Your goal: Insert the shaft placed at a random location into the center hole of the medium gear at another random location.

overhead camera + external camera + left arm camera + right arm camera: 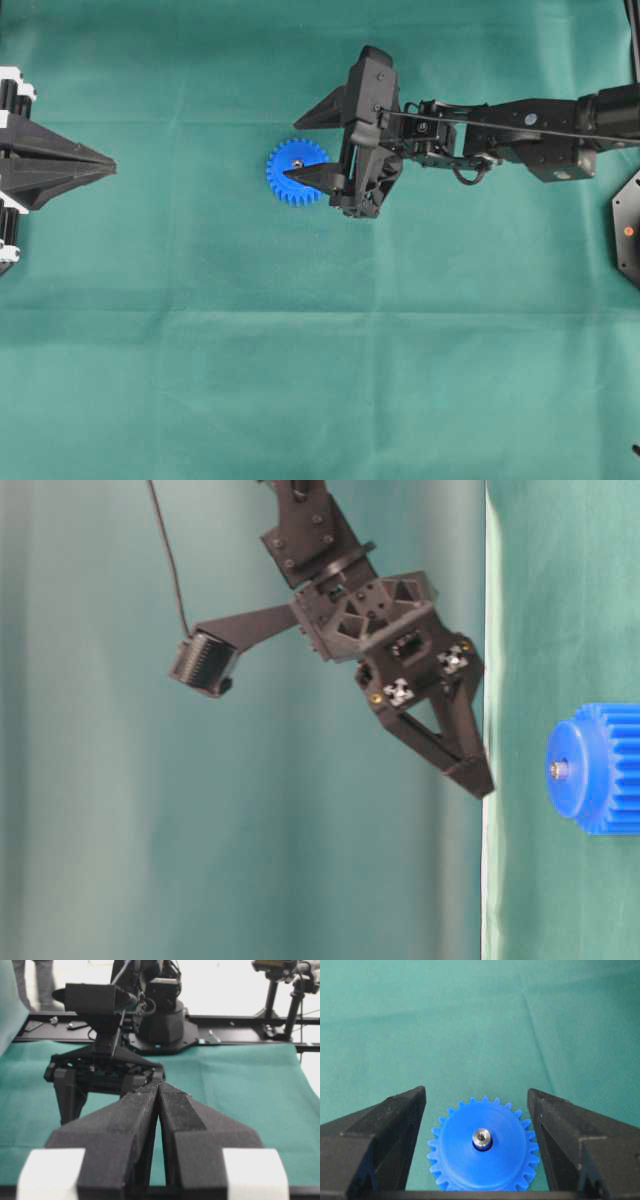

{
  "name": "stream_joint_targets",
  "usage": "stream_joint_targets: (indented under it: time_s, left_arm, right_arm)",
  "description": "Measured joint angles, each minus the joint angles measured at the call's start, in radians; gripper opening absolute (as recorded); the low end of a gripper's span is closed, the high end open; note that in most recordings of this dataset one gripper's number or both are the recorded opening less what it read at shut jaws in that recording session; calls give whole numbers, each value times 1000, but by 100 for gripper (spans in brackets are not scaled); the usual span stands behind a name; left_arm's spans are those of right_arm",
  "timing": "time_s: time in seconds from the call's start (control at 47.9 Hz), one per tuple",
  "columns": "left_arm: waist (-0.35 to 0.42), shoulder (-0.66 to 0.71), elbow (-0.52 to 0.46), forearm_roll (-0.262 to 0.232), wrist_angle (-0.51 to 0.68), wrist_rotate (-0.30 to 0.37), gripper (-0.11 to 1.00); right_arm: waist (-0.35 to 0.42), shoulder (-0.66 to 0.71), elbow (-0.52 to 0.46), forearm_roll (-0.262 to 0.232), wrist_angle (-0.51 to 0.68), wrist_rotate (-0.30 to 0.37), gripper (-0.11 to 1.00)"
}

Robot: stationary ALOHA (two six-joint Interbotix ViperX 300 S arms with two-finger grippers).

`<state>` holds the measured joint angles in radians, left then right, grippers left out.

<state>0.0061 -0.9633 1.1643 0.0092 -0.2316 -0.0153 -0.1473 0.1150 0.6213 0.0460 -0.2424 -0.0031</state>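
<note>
Lifting the right gripper straight off: jaws wide, gripping nothing. We are keeping both fingers clear of the medium gear, leaving the shaft undisturbed in the center hole.

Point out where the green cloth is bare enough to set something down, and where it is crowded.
Bare: the whole lower stretch of the cloth in the overhead view, and the strip between the left gripper and the blue gear. Crowded: around the gear with its pin, where the open right gripper hangs.
</note>
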Motion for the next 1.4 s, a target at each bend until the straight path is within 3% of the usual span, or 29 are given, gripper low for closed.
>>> stream_joint_targets:
  time_s: [0.397, 0.982, 1.4]
  left_arm:
    - [0, 0, 0, 0, 0, 0, 0]
    - [0, 0, 0, 0, 0, 0, 0]
    - [0, 0, 0, 2, 0, 0, 0]
  right_arm:
    - [5, -35, 31, 0, 17, 0, 83]
    - [3, -249, 244, 0, 17, 0, 83]
    - [5, -268, 265, 0, 17, 2, 83]
